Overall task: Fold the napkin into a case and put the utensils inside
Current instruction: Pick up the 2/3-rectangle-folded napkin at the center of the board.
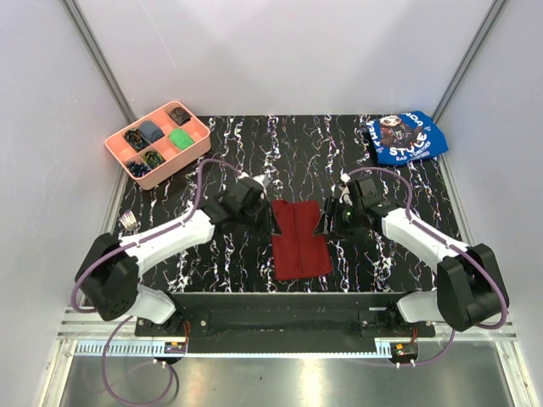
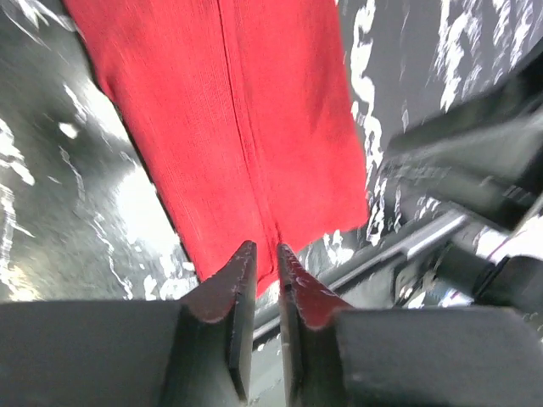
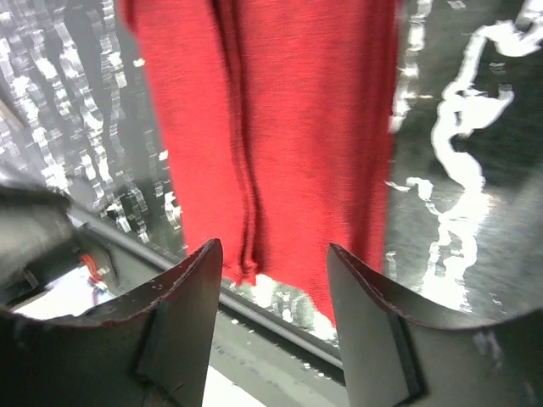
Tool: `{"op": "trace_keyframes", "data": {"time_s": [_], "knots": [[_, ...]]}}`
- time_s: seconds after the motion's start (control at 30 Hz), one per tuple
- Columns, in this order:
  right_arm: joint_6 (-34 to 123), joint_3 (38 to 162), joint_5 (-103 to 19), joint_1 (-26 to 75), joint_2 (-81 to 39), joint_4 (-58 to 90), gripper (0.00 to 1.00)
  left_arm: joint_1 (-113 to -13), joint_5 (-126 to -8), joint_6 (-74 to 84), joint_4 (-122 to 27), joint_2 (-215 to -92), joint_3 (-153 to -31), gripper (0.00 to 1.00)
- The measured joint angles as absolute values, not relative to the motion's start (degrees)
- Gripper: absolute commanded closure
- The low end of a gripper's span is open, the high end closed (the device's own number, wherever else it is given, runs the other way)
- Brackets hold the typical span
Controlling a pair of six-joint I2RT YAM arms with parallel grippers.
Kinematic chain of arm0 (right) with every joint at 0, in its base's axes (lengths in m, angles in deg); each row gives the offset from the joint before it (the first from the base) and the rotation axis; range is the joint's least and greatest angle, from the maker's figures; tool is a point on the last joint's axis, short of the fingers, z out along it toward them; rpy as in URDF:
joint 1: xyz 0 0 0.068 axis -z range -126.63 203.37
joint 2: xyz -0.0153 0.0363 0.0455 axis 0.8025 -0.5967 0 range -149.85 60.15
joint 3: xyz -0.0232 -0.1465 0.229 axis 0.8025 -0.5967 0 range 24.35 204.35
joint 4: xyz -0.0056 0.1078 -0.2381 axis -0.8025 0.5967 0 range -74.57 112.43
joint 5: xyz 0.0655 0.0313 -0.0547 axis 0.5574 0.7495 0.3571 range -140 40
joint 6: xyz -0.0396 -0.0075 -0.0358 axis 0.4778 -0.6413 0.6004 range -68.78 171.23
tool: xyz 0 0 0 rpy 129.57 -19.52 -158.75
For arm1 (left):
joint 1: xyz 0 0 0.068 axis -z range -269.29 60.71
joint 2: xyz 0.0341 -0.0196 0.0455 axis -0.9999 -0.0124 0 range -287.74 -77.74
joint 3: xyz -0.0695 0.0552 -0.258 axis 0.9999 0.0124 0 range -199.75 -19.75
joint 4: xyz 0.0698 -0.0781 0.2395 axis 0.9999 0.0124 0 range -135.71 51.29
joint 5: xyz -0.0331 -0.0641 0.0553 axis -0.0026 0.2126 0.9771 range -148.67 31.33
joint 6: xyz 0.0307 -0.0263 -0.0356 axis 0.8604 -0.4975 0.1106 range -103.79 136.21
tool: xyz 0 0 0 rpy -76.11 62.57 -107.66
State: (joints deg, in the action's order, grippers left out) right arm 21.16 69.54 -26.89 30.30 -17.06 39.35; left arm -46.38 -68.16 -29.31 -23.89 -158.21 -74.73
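Top external — maroon napkin (image 1: 299,242), folded rectangle, centre seam

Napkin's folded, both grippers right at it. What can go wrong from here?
1. The napkin's two flaps only meet at a centre seam, with nothing pinning them. The left gripper and right gripper sit close over the cloth, so a careless move could drag the fold open.
2. The fork lies flat at the far left edge of the table. A sloppy grasp might nudge it off.
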Motion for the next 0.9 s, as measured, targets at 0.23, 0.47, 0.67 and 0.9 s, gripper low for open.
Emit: {"op": "trace_keyframes", "data": {"time_s": [0.23, 0.47, 0.67, 0.9], "knots": [[19.3, 69.7, -31.0, 33.9, -18.0, 42.6, 0.36, -32.3, -63.1, -30.0, -26.2, -163.4, -78.4, 0.28], [12.1, 64.8, -34.5, 43.6, -13.3, 42.7, 0.34, -20.8, -49.9, -32.9, -19.9, -179.0, -95.1, 0.31], [7.6, 60.7, -38.7, 49.8, -5.1, 43.6, 0.33, -17.2, -43.3, -34.4, -12.5, -190.5, -104.9, 0.35], [7.6, 60.2, -39.6, 51.5, -3.6, 43.8, 0.34, -16.5, -40.4, -35.2, -7.5, -196.0, -111.0, 0.43]]}}
